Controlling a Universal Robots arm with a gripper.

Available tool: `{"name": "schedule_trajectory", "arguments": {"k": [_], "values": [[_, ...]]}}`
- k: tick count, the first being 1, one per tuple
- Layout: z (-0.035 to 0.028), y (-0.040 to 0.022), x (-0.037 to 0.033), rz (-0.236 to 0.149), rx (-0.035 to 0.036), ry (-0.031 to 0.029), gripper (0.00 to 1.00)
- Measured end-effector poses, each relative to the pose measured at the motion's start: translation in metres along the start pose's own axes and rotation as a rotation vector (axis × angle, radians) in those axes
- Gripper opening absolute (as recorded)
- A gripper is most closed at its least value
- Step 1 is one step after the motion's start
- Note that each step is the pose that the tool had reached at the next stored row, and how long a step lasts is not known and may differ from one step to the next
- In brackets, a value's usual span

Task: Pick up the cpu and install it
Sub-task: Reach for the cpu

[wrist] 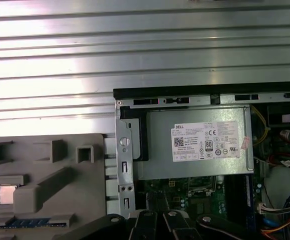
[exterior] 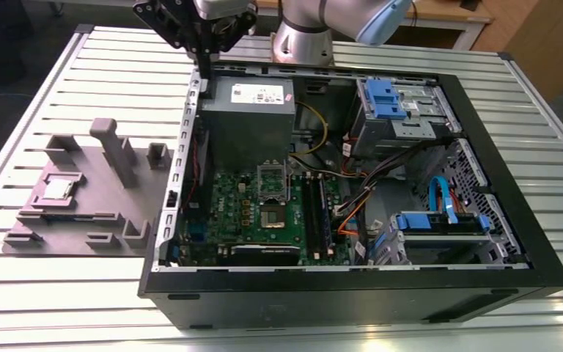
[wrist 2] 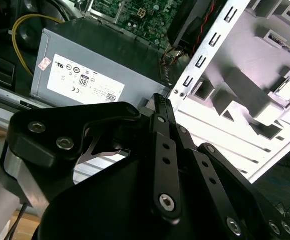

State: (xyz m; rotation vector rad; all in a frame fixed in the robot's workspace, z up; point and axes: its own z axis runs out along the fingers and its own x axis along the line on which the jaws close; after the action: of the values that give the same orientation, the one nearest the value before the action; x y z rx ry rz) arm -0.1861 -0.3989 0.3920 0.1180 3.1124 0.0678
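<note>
gripper [exterior: 204, 73] | my fingers pressed together, holding nothing, over far rim of case [exterior: 360, 297] | cpu [exterior: 59, 188] in tray [exterior: 96, 207], exterior view's left of case, well apart from me

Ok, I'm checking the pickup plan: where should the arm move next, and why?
Probably sideways toward the exterior view's left, to get above the chip. The chip lies in the grey holder beside the computer case, not yet picked up, while the gripper hangs over the case's edge, well apart from it.
</note>
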Motion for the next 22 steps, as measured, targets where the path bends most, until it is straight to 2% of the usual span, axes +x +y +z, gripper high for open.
{"name": "schedule_trajectory", "arguments": {"k": [22], "values": [[0.0015, -0.0009, 0.0105, 0.0, 0.0004, 0.0027, 0.1]]}}
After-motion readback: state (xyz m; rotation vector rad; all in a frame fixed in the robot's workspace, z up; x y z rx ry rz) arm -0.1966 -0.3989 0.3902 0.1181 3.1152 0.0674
